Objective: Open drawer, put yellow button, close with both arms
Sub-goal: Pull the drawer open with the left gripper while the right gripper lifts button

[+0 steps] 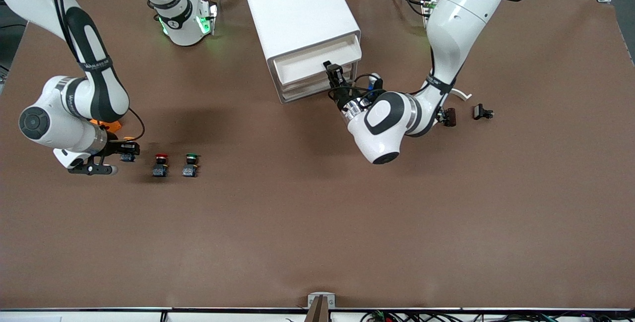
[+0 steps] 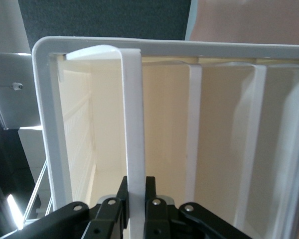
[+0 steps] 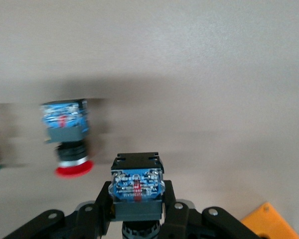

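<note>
The left gripper (image 2: 135, 204) pinches the pale front lip of the white top drawer (image 1: 317, 61), pulled partly out of the white box cabinet (image 1: 297, 9). At nine o'clock above the brown table (image 1: 317, 223), the right gripper (image 3: 137, 211) clamps the black-and-blue bodied yellow button (image 3: 137, 191), its cap partly hidden.

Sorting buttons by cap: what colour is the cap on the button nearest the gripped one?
Red, clearest in the right wrist view.

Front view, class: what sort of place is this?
Probably a robotics lab test bench: two white arms fixed at a brown-covered table, a small drawer cabinet, and loose push buttons set out as props.
</note>
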You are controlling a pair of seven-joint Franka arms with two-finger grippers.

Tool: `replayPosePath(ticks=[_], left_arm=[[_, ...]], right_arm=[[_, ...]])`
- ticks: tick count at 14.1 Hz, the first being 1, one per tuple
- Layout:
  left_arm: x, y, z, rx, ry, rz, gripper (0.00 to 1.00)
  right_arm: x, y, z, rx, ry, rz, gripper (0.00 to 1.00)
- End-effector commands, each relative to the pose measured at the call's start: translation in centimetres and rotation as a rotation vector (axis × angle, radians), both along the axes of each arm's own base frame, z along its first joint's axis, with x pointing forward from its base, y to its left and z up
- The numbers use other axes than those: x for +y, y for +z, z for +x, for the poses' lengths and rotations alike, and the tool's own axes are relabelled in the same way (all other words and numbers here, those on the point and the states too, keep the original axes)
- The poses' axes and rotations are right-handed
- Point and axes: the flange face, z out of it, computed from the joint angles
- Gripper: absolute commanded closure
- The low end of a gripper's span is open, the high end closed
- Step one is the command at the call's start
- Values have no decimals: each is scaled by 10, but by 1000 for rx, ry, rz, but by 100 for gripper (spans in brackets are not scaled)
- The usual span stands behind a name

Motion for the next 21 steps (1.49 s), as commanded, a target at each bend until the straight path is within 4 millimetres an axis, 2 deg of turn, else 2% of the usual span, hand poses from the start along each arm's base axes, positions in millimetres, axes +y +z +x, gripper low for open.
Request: replayPosePath(ticks=[1,3,5,8,10,11,14,15,17,19,21], left_arm=[[9,-9,27,-28,73,-1,100],[20,-11,40,-34,105,-2,100],[23,-15,48,-61,141,6,100],[32,-19,64,-104,206,20,99],[34,-20,69,-125,228,26,94],[33,-17,72,-133,232,23,93],[36,-14,75,-137,239,23,91],[38,-14,77,-138,241,23,86],[40,-9,78,-146,236,28,86],[53,-6,86,-154,246,32,86],[52,2,88,-157,234,25,86]], right_arm=[[34,58,-5,23,-78,-7,78],[60,100,0,86,-116,-22,78],[87,144,8,153,-163,-50,78],[136,205,11,193,-231,-100,78],[185,240,4,196,-286,-146,78],[217,251,-4,192,-328,-176,79],[325,262,-42,150,-475,-246,79],[355,264,-55,150,-532,-237,79],[408,271,-77,170,-631,-207,79],[446,271,-87,140,-729,-168,79],[478,258,-95,109,-808,-160,79]])
